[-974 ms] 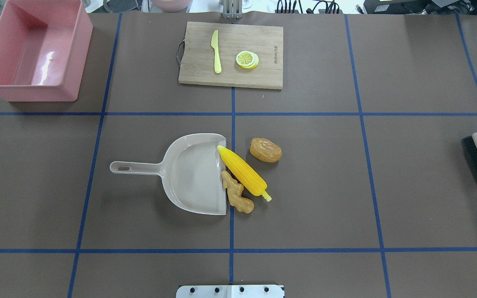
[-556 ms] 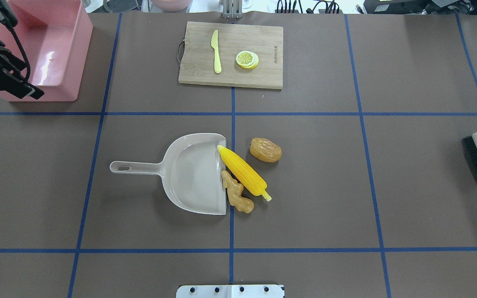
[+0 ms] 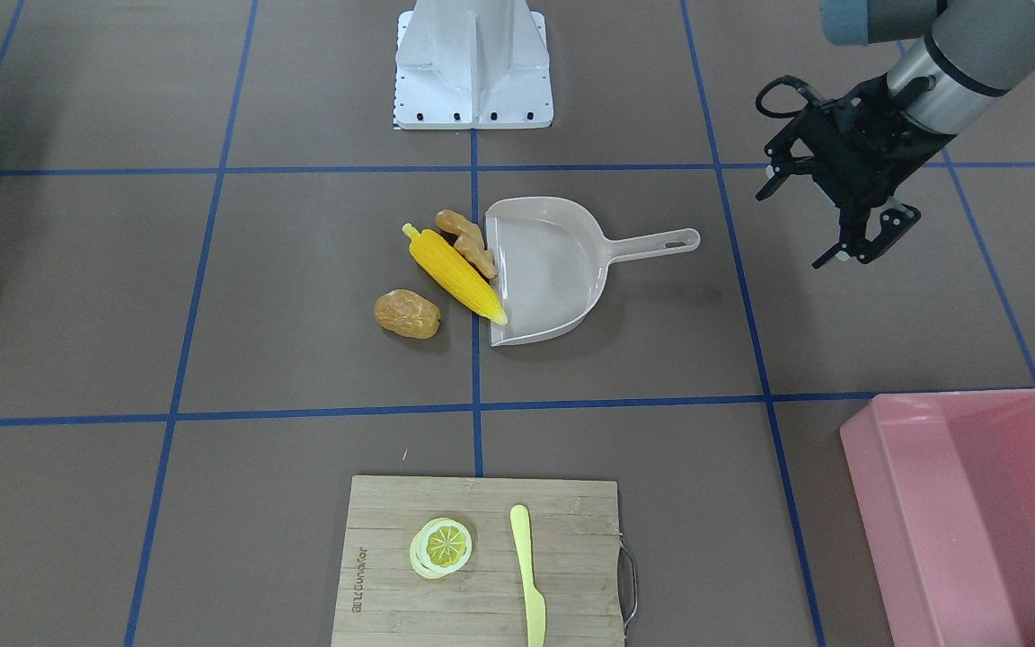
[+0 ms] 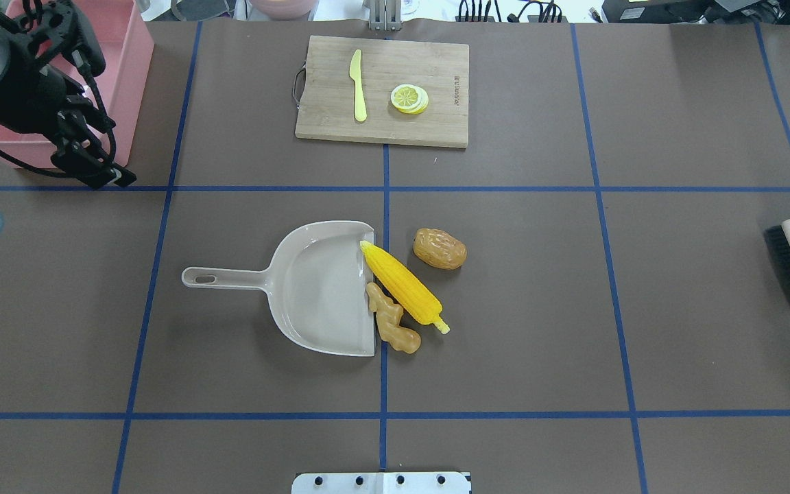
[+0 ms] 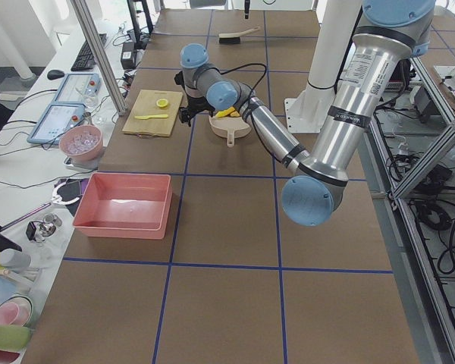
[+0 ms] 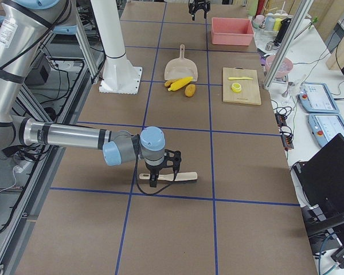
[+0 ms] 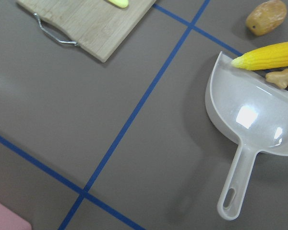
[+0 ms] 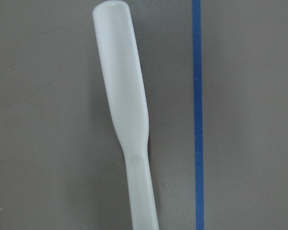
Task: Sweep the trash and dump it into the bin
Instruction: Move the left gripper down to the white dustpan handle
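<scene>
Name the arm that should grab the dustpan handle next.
Left. The left gripper hangs open on the side the dustpan handle points to; the right gripper is far off, above the brush.

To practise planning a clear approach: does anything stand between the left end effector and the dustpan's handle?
Nothing visible does: only bare table and a blue tape line lie between the left end effector and the dustpan handle.

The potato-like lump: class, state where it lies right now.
In the overhead view the potato-like lump lies on the table just right of centre, beside the corn cob but apart from it, outside the dustpan.
</scene>
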